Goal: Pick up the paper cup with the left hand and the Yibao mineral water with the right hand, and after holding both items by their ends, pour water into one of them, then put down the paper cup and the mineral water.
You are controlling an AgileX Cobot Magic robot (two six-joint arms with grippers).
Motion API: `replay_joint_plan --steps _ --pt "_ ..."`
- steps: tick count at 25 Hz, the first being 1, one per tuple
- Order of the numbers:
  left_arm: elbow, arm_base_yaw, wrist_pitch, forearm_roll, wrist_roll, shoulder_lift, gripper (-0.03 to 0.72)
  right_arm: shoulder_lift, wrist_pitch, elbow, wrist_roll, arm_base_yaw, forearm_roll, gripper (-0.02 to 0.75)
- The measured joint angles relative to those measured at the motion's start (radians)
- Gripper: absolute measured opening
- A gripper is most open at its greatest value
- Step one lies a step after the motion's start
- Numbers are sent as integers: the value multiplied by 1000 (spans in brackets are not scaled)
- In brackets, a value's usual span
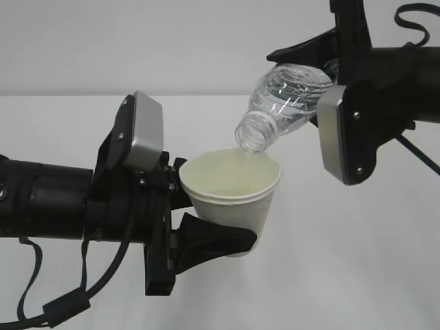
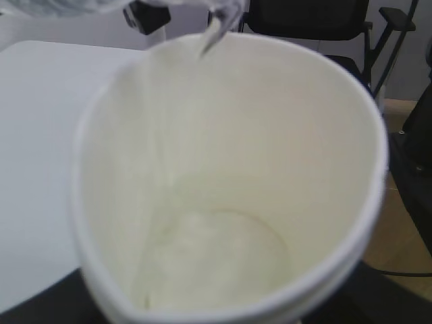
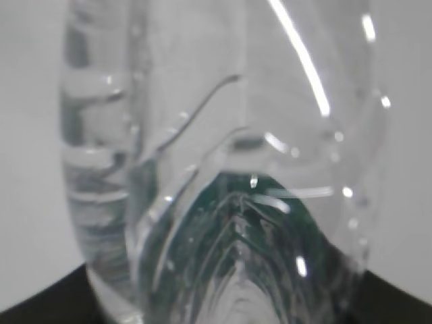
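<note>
As water ran, the left hand [image 1: 206, 223] clamped the thin, crushable paper cup [image 1: 232, 196] at centre frame.
Upper right, the right hand [image 1: 323, 82] gripped the slick, light bottle [image 1: 285, 103] by its base.

Paper cup [image 1: 234, 196]: matt cream-white paper, smooth wall, rolled rim, inside faintly glossy. Yibao mineral water [image 1: 285, 103]: clear glossy plastic, ribbed, bright highlights, water inside. Left hand [image 1: 206, 223]: matt black plastic body, brushed grey metal-look block. Right hand [image 1: 323, 75]: same black finish, grey block. Table [image 1: 357, 275]: smooth matt white.
</note>
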Motion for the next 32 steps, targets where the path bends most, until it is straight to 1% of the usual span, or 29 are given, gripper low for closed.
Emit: replay_joint_plan --steps 32 --pt "0 0 0 0 0 0 428 0 8 -18 8 0 -14 412"
